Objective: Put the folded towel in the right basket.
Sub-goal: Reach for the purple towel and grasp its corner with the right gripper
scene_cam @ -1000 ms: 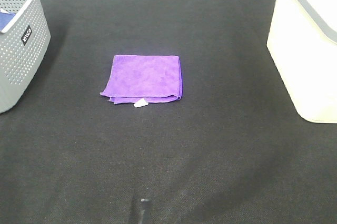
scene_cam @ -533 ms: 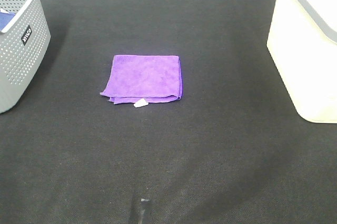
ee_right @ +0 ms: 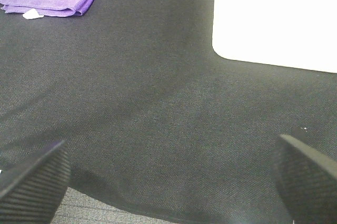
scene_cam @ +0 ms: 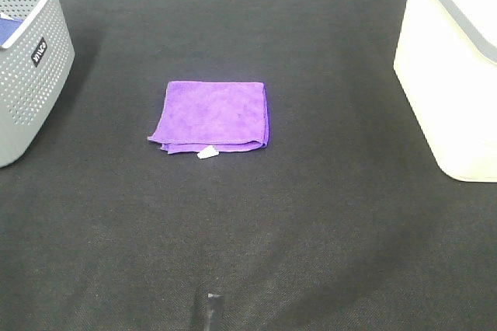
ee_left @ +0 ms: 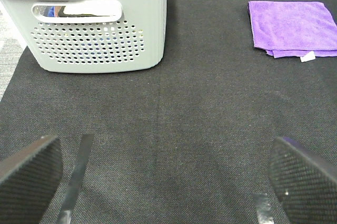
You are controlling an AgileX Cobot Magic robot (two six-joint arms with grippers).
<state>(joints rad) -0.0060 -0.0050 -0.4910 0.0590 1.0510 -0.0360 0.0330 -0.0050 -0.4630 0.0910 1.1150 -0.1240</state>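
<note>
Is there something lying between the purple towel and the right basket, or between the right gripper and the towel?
Nothing visible. Only bare black mat lies between the purple towel and the white basket on the right, and between the open right gripper and the towel.

Bare surface (scene_cam: 326, 230) rings the folded towel (scene_cam: 213, 113), so I can pass anywhere; the grey basket (scene_cam: 35, 82) walls the left edge, the white basket (scene_cam: 454, 98) the right.
</note>
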